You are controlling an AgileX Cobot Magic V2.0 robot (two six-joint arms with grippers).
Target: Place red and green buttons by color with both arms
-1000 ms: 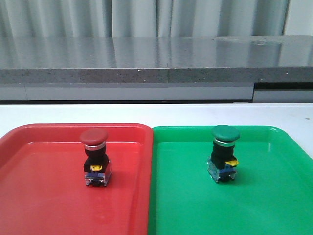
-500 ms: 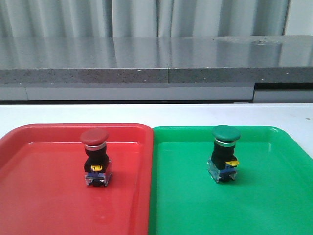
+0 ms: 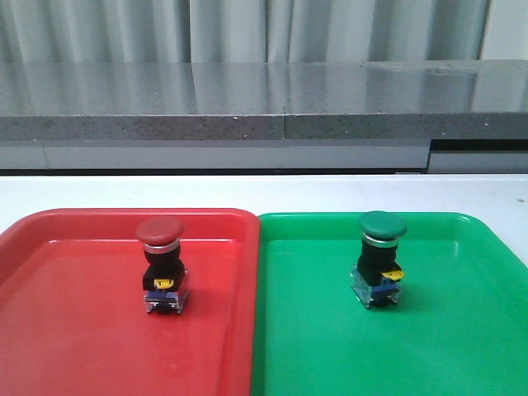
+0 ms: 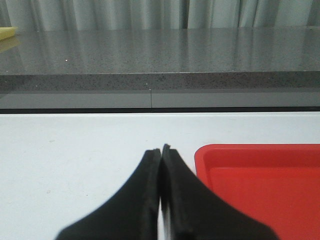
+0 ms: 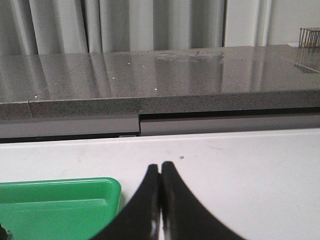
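Observation:
In the front view the red button (image 3: 162, 266) stands upright in the red tray (image 3: 74, 330), and the green button (image 3: 379, 259) stands upright in the green tray (image 3: 462, 330). Neither arm shows in the front view. In the left wrist view my left gripper (image 4: 161, 148) is shut and empty over the white table, beside a corner of the red tray (image 4: 260, 170). In the right wrist view my right gripper (image 5: 160, 165) is shut and empty, beside a corner of the green tray (image 5: 60, 205). The red button is out of the wrist views, and part of the green button shows at the lower left edge of the right one.
The two trays lie side by side on a white table (image 3: 264, 191). A grey stone ledge (image 3: 264, 107) and pale curtains run along the back. A wire rack (image 5: 310, 37) shows at the far right of the right wrist view.

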